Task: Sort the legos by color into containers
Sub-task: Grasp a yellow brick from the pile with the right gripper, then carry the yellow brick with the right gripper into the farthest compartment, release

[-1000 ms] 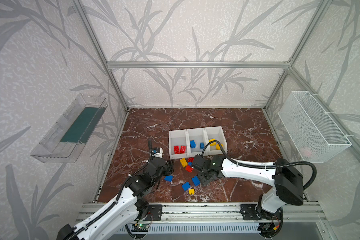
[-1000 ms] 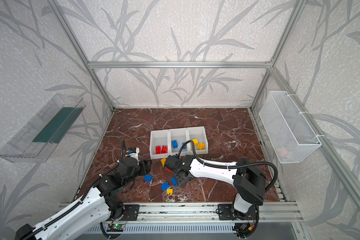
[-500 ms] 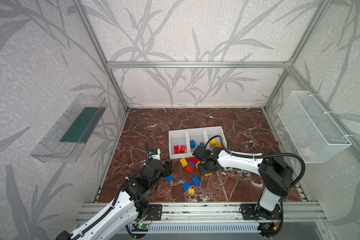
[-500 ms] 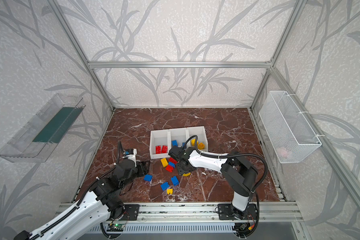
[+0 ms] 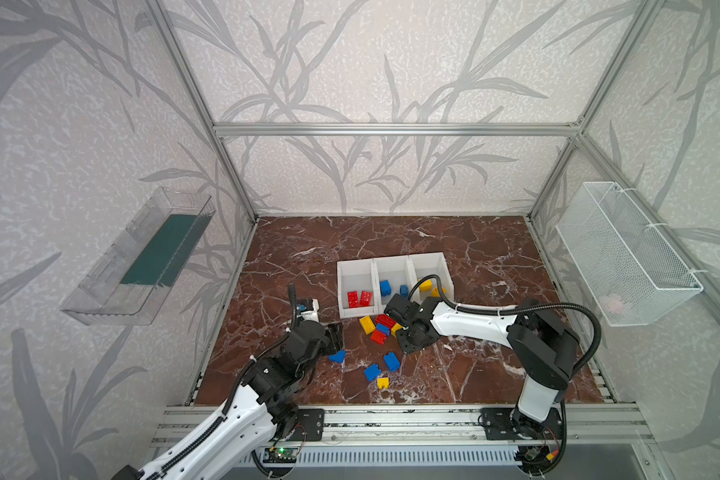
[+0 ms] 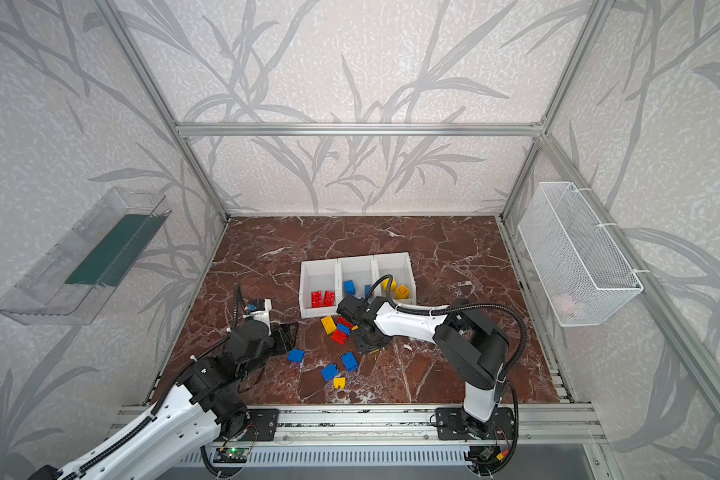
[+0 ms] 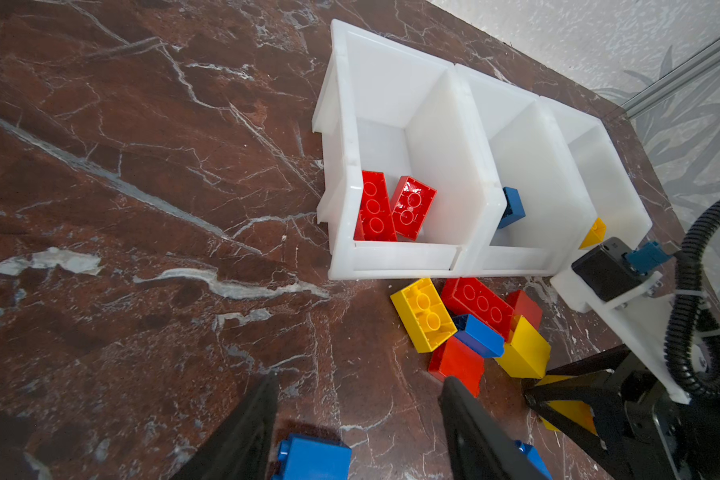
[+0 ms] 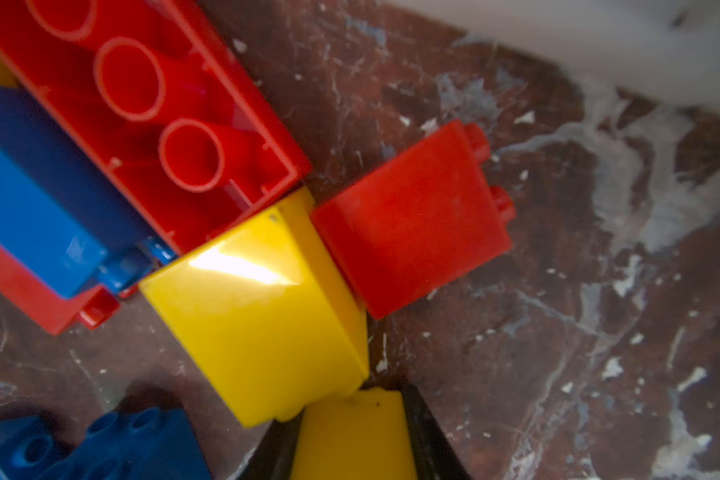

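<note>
One small yellow brick point(image 8: 350, 436) is sitting pinched between the right fingers point(image 8: 431, 444) on the counter point(image 7: 142, 166), just near of the bins point(image 5: 391, 266). A larger yellow brick point(image 8: 262, 316) is touching it, so lifting straight up is advisable. The left fingers point(image 7: 242, 428) are hanging spread above a blue brick point(image 7: 312, 457).

The table point(image 5: 474, 257) is dark red-brown with thin white cracks. The containers point(image 5: 393, 266) are white. Inside are red legos point(image 5: 359, 299), blue legos point(image 5: 385, 287) and yellow legos point(image 5: 425, 285). The right gripper point(image 8: 352, 411) is black, with one yellow lego point(image 8: 350, 449) in it. The walls point(image 5: 391, 62) are pale grey with darker grey leaves. The wire basket point(image 5: 624, 257) is white. The clear tray point(image 5: 113, 291) has a dark green bottom.
</note>
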Action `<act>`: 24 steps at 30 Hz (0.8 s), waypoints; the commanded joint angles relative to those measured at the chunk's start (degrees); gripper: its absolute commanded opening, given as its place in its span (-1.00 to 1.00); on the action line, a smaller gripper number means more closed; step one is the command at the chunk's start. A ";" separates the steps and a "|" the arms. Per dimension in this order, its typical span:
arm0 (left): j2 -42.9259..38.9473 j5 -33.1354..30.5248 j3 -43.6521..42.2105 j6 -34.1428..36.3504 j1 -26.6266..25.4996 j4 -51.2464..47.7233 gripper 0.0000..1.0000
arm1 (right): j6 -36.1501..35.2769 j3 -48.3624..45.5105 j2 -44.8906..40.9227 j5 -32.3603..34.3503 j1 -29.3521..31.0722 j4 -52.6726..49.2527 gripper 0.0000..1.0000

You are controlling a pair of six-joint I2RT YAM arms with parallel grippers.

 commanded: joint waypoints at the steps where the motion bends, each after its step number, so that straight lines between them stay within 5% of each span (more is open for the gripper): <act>1: -0.76 -1.46 -0.80 -0.93 0.25 -1.23 0.31 | -1.83 0.56 -4.63 1.54 -0.14 -2.72 -0.45; 10: -2.05 -1.12 -0.71 -1.02 0.28 -2.90 0.31 | -11.93 7.39 -11.97 2.73 -11.22 -5.23 -0.45; 24: -3.76 -0.90 -0.93 -1.96 0.29 -3.94 0.31 | -21.12 21.76 1.20 -2.09 -24.42 -5.40 -0.45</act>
